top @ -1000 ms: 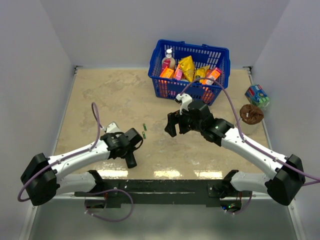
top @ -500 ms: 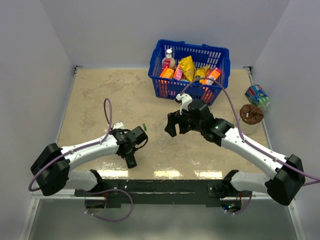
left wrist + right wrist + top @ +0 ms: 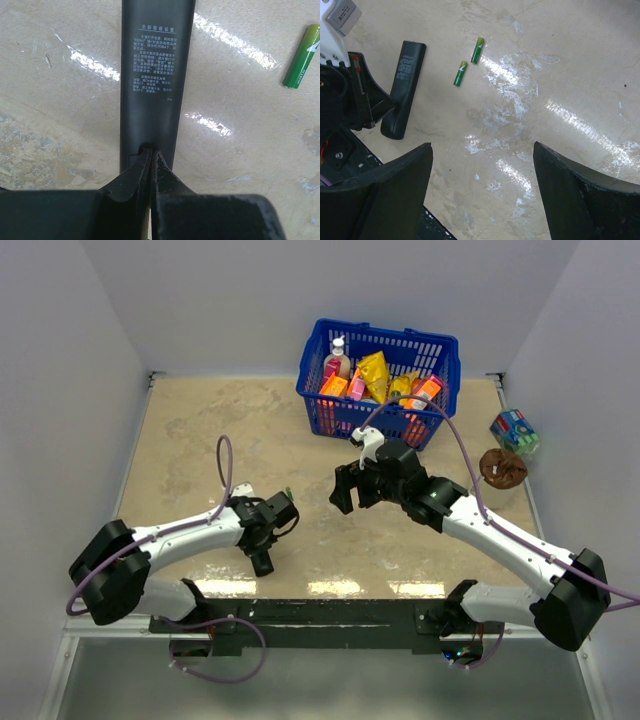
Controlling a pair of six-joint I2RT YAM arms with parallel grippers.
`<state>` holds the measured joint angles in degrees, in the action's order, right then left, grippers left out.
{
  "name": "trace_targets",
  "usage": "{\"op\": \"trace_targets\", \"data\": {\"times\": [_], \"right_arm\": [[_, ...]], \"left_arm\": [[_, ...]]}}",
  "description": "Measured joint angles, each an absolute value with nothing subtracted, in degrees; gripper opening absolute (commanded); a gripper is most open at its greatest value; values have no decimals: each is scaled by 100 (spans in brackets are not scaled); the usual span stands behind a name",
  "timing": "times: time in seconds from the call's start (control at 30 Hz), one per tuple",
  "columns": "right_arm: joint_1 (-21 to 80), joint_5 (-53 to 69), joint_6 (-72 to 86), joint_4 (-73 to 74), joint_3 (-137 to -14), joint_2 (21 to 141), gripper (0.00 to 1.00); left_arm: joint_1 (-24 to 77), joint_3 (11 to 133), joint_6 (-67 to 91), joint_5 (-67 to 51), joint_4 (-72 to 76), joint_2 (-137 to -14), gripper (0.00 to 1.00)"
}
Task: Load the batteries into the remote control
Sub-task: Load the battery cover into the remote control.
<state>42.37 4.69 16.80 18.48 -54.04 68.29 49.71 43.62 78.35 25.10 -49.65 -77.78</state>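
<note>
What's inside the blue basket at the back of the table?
In the basket: a white-capped bottle, a yellow bag, and orange and pink boxes. Whatever lies beneath them is covered by those items and the mesh wall.

Table (image 3: 200,430): beige marbled top, glossy finish. The remote (image 3: 405,82) lies flat, printed side up, towards the front edge and left of centre. Two green batteries (image 3: 460,73) lie near it, apart from each other and roughly parallel. A blue basket (image 3: 340,415) stands at the rear. A brown item (image 3: 502,468) and a blue-green pack (image 3: 514,430) sit at the right edge.
</note>
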Motion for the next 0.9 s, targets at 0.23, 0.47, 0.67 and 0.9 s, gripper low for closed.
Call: {"op": "trace_targets", "data": {"times": [0.23,0.47,0.67,0.9], "right_arm": [[4237,467,1678,1848,-5404,6829,84],[4237,464,1656,1848,-5404,6829,84],[4237,436,1643,1898,-5430,6829,84],[4237,196,1643,2016,-5570,6818,85]], "left_arm": [[4950,4274,7843,2506,-4821,-7754,6],[4950,4265,7819,2495,-4764,-7741,14],[4829,4488,7605,2412,-4880,-7721,28],[4101,5144,6956,2427,-4742,-7415,49]]}}
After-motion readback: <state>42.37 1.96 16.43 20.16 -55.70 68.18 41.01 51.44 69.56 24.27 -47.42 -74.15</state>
